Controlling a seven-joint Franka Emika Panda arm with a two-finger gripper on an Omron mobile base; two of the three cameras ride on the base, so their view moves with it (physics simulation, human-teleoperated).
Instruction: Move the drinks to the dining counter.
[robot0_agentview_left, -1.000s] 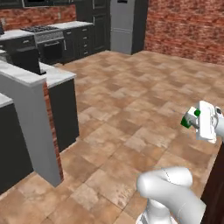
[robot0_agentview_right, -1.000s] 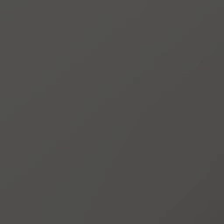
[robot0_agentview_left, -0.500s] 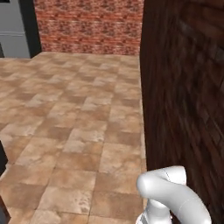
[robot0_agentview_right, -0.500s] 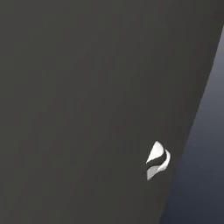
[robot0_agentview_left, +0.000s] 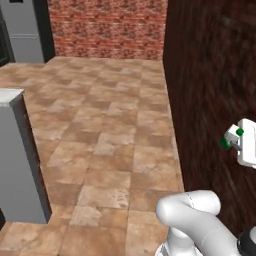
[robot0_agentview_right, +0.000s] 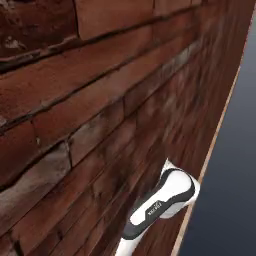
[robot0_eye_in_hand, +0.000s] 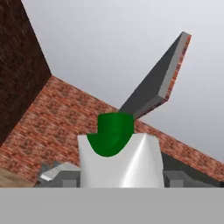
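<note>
The drink in view is a short green-and-white carton (robot0_eye_in_hand: 120, 159); it stands between the two grey fingertips (robot0_eye_in_hand: 57, 171) in the hand view, with its green cap pointing away from the camera. My gripper (robot0_eye_in_hand: 118, 177) is shut on its white sides. In the left base view the same carton (robot0_agentview_left: 231, 137) is at the right edge, held in the air by the gripper (robot0_agentview_left: 240, 142) close to a dark brick wall. The dining counter is out of view.
A dark brick wall (robot0_agentview_left: 215, 95) runs along the right, very near the arm, and it also stands close in front in the right base view (robot0_agentview_right: 75, 100). Brown tiled floor (robot0_agentview_left: 110, 125) stretches ahead. A grey partition with a white top (robot0_agentview_left: 17, 165) stands at the left, and a grey fridge (robot0_agentview_left: 25, 30) at the back.
The whole picture has swung as the base turned: the kitchen units are gone and the brick wall now lies at the right. The carton stays in the gripper.
</note>
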